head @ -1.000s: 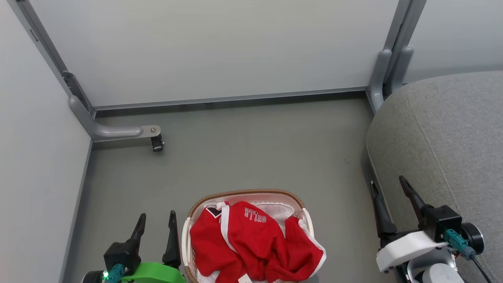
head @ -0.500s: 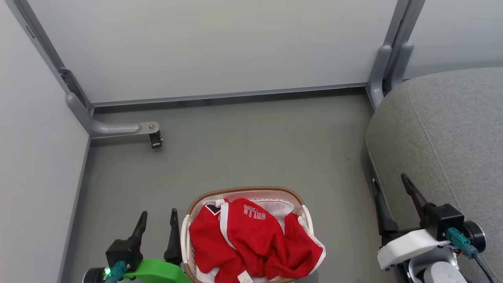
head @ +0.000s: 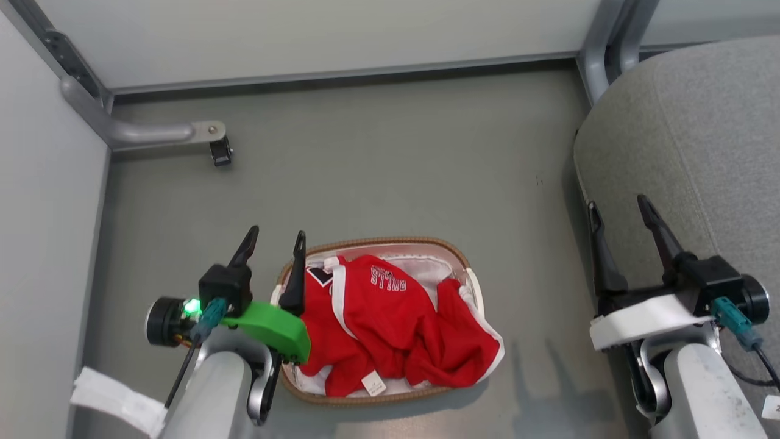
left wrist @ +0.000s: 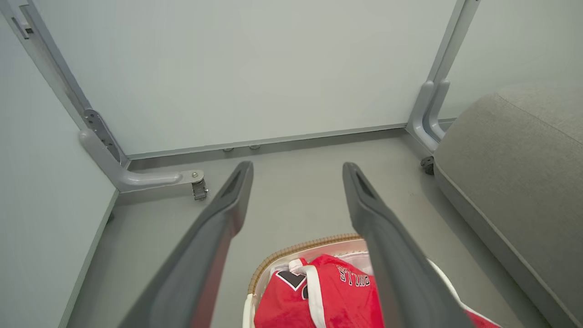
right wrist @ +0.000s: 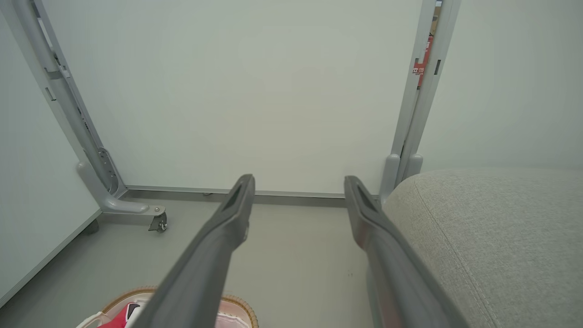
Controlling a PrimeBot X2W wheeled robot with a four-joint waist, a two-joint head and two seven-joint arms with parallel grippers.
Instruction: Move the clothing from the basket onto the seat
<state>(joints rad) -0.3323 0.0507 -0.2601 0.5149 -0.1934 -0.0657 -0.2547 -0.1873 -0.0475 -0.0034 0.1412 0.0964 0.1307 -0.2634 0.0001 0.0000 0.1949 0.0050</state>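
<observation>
The red clothing (head: 396, 329) with white trim lies heaped in the oval basket (head: 454, 251) on the grey floor, one red fold draped over the basket's right rim. In the left wrist view the clothing (left wrist: 319, 296) shows low between the fingers. My left gripper (head: 274, 235) hangs open at the basket's left rim, nothing between its fingers. My right gripper (head: 618, 204) stands open beside the grey seat (head: 688, 140), which fills the right side. The right wrist view shows the seat (right wrist: 492, 237) and a sliver of the basket (right wrist: 237, 305).
Pale partition walls close the space at the back and left. A grey partition foot with a small castor (head: 219, 152) juts onto the floor at the back left. Another partition post (head: 600, 55) stands by the seat's far corner.
The head camera has tilted down, so basket and floor sit higher in the picture. Both arms reach further forward; the left gripper has come up alongside the basket's left rim. Both stay open.
</observation>
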